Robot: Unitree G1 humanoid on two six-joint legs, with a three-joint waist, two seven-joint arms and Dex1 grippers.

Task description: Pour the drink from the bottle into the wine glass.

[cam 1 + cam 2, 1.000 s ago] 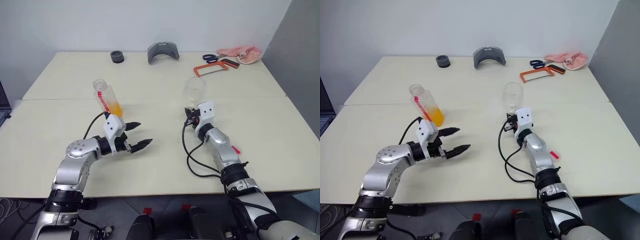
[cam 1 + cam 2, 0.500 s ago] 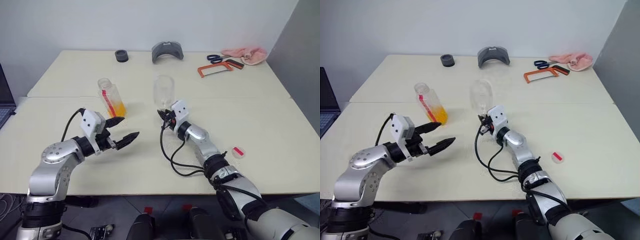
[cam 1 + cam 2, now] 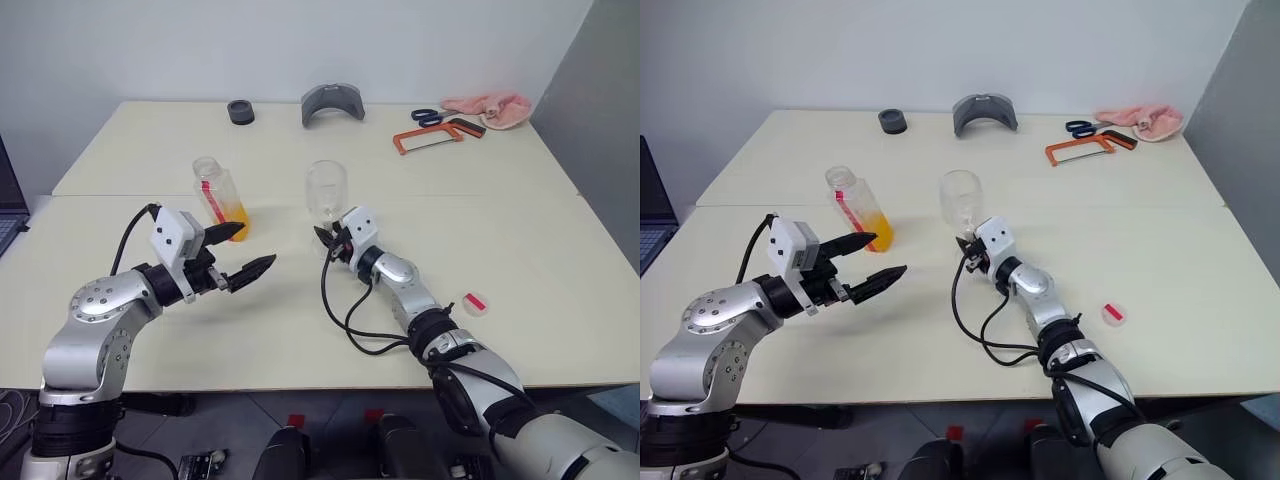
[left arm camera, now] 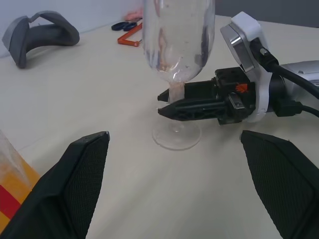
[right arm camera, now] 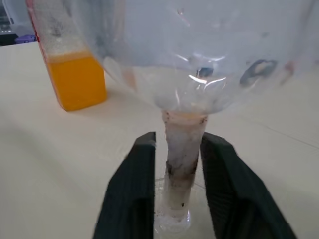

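Note:
The wine glass (image 3: 327, 190) stands upright on the table, its bowl empty, a short way right of the bottle (image 3: 217, 190). That clear bottle has a red stripe and no cap on, and the orange drink (image 3: 235, 214) fills its lower part. My right gripper (image 3: 325, 235) lies level at the glass stem (image 5: 183, 164). Its fingers (image 5: 132, 191) flank the stem, slightly open, with a thin gap on one side. My left gripper (image 3: 258, 247) hovers wide open in front of the bottle, holding nothing, its fingers (image 4: 75, 181) pointing toward the glass.
A small white and red cap (image 3: 477, 303) lies on the table right of my right arm. Along the far edge sit a black ring (image 3: 239, 111), a grey curved piece (image 3: 330, 103), scissors (image 3: 428, 116), an orange-handled saw (image 3: 430, 138) and a pink cloth (image 3: 487, 108).
My right gripper has carried the wine glass leftward, closer to the bottle, where it now stands still. My left gripper has risen a little, still open.

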